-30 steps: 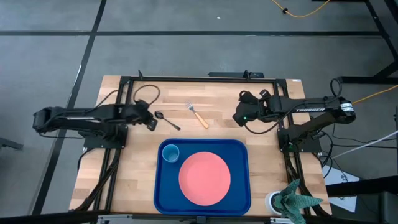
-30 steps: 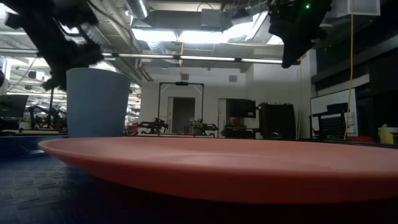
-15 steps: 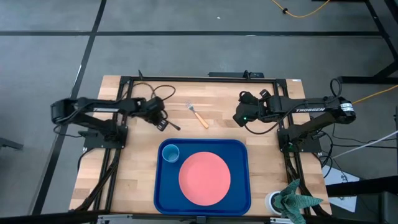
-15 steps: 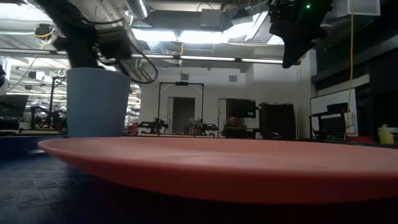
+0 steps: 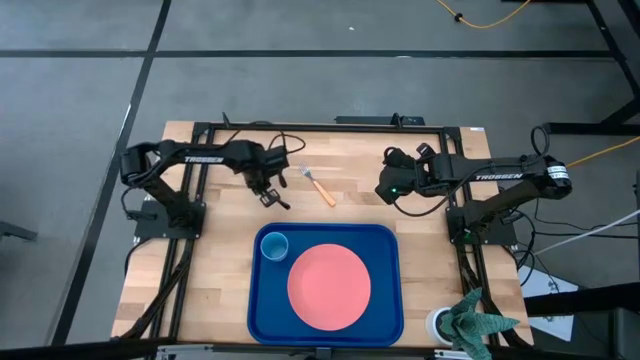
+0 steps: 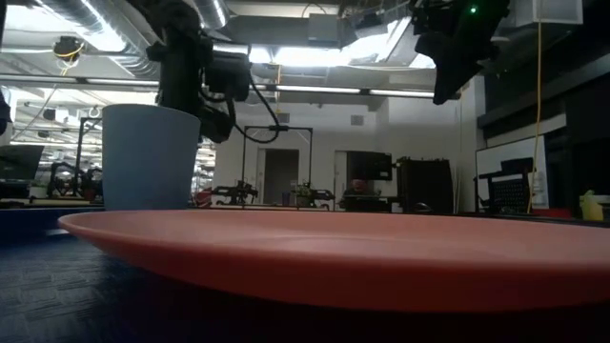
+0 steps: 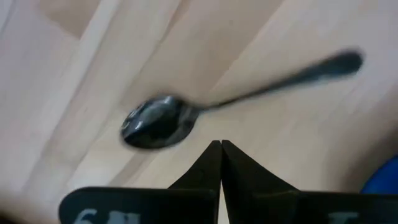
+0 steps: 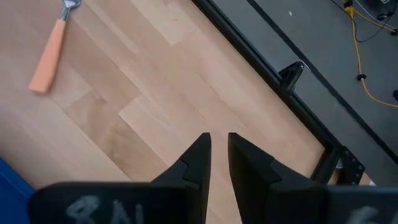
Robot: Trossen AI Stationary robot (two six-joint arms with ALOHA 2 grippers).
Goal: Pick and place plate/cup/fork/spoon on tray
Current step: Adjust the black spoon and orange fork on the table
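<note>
The dark spoon (image 7: 186, 112) lies flat on the wooden table, its bowl (image 7: 155, 122) just ahead of my left gripper (image 7: 221, 144), which is shut and stands over the spoon's neck (image 5: 266, 188); whether it touches the spoon I cannot tell. The tan-handled fork (image 5: 320, 186) lies on the table a little to the right. The pink plate (image 5: 329, 285) and the light-blue cup (image 5: 273, 245) rest on the dark-blue tray (image 5: 390, 250). My right gripper (image 5: 384, 189) hangs above the table right of the fork, fingers (image 8: 199, 152) nearly together, empty.
A white round pot with a green plant (image 5: 470, 320) sits at the table's near right corner. Bare wood lies between the fork and my right gripper and left of the tray. In the low view the cup (image 6: 148, 157) and plate (image 6: 334, 252) fill the foreground.
My left gripper has gone toward the table's right edge, from beside the spoon's bowl to over the spoon, as the arm swung out. The spoon, fork and right arm have kept still.
</note>
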